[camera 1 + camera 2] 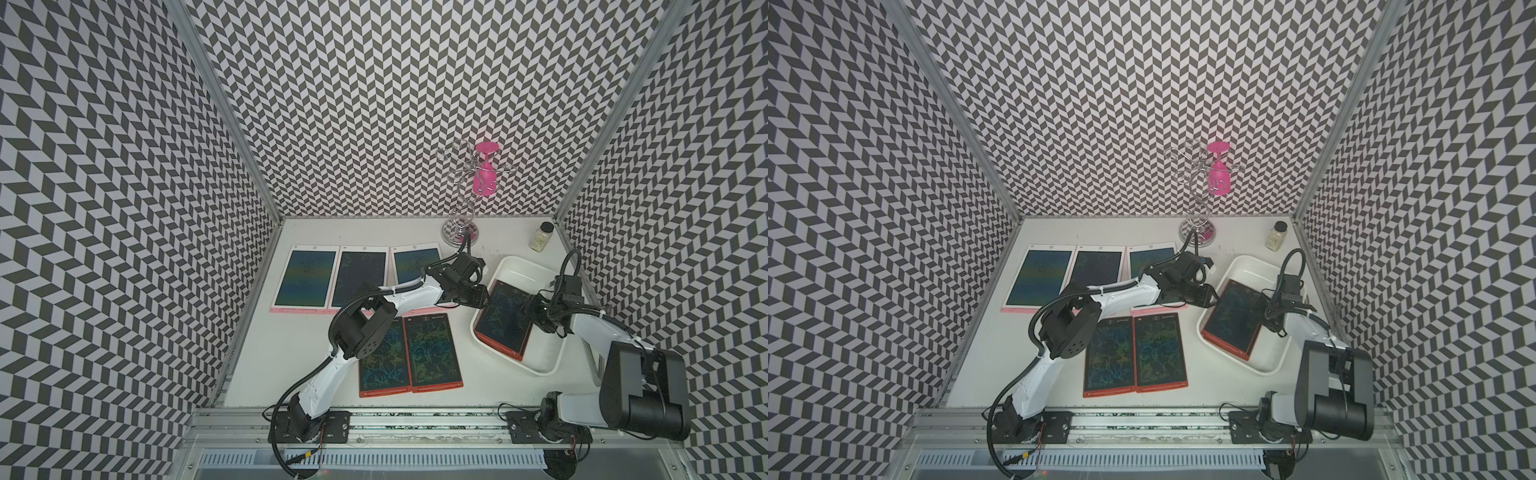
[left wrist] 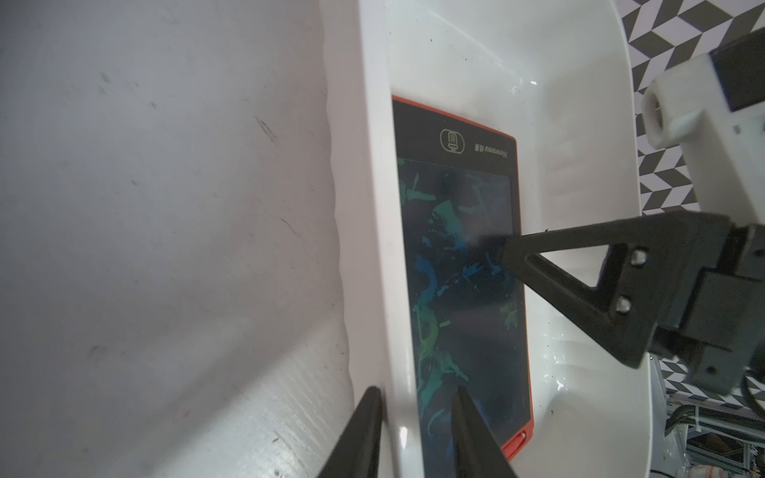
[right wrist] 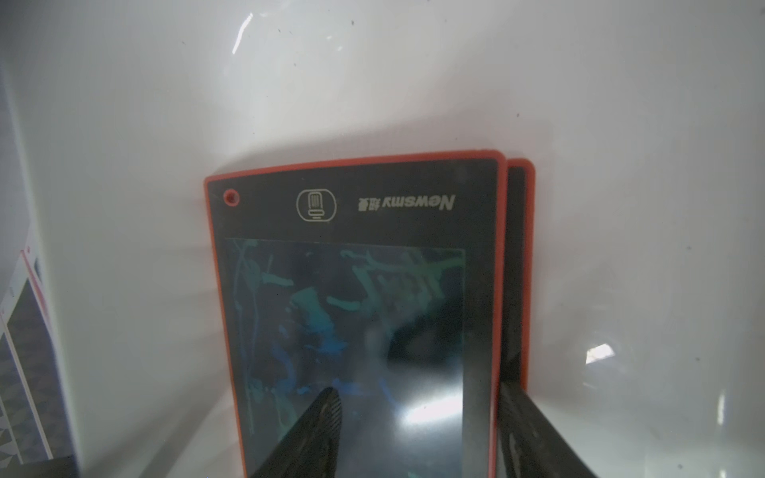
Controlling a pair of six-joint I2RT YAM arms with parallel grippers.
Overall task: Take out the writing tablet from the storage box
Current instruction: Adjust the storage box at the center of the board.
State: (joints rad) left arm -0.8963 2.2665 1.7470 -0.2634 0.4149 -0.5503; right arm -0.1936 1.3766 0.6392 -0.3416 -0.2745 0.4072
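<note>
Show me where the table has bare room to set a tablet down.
Bare: the strip between the two red tablets and the storage box; the near-left corner beside them, partly under the left arm; the back between wire rack and jar. Crowded: around the pink tablets.

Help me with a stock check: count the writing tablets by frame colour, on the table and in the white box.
Pink-framed tablets, on the table: 3
Red-framed tablets, on the table: 2
Red-framed tablets, stacked in the storage box: 2
Total: 7
</note>
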